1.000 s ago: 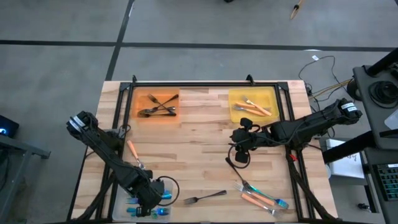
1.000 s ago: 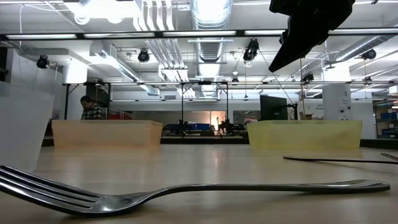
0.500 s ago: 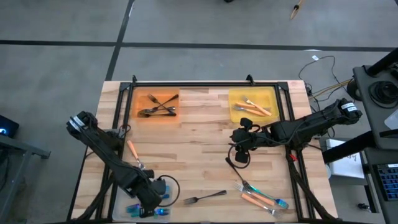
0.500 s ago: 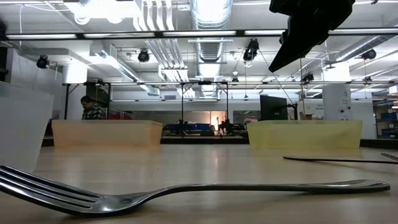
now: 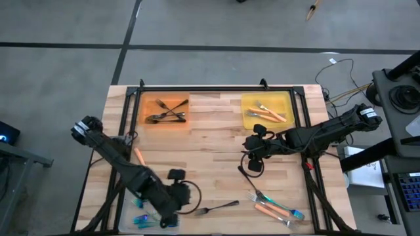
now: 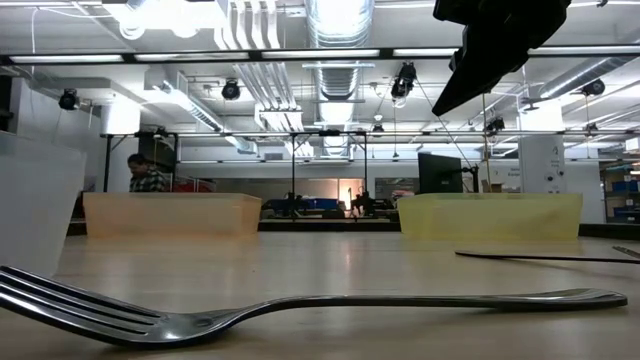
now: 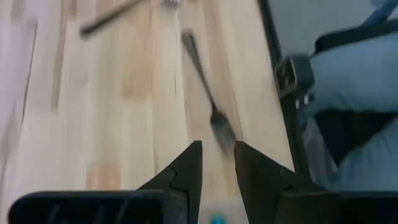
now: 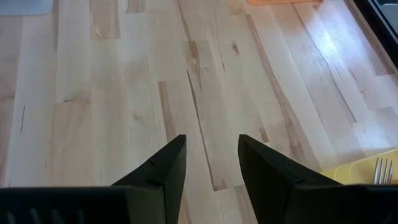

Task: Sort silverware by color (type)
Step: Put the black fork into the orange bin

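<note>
Silverware is being found in six spots. A dark grey fork (image 5: 216, 208) is lying on bare wood at the near edge, seen from its side in the low view (image 6: 300, 305). Blue-teal pieces (image 5: 141, 220) are lying in the clear tray (image 5: 172, 225) at the near left corner. A mixed orange and teal group (image 5: 275, 206) is lying at the near right. Dark forks (image 5: 165, 111) are resting in the orange tray (image 5: 147, 105); orange-handled pieces (image 5: 268, 113) in the yellow tray (image 5: 249, 121). One orange-handled utensil (image 5: 139, 157) is lying beside the left arm.

The left gripper (image 5: 176, 208) is being held just left of the grey fork, fingers (image 7: 189, 168) a narrow gap apart, nothing gripped. The right gripper (image 8: 210, 163) is being held over bare table (image 8: 124, 74) mid-right, jaws parted and empty.
</note>
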You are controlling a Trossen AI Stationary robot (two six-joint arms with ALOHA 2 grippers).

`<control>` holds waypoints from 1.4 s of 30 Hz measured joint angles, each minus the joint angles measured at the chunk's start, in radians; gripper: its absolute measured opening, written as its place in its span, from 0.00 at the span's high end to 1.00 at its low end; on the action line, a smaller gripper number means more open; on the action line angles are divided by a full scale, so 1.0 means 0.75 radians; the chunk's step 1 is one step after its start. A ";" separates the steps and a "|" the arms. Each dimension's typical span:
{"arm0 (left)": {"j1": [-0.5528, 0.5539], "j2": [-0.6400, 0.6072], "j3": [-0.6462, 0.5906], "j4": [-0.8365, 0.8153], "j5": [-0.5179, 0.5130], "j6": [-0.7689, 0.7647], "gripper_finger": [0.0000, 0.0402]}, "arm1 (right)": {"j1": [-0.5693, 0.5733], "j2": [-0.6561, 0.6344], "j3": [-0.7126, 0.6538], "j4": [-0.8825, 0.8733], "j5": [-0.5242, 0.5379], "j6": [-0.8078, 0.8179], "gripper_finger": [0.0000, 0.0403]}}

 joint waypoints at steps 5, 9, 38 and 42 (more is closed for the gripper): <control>0.097 0.048 -0.065 0.278 0.017 0.182 0.81 | 0.000 0.000 0.000 -0.001 0.000 0.000 0.66; 0.156 0.174 -0.081 0.408 0.102 0.231 0.81 | -0.001 0.000 0.000 -0.001 0.000 0.000 0.66; 0.206 0.811 0.604 -0.053 0.305 -0.031 0.79 | -0.001 0.000 0.000 -0.001 0.000 0.000 0.66; 0.206 0.898 0.689 -0.149 0.306 -0.055 0.73 | 0.000 0.000 0.000 -0.001 0.000 0.000 0.66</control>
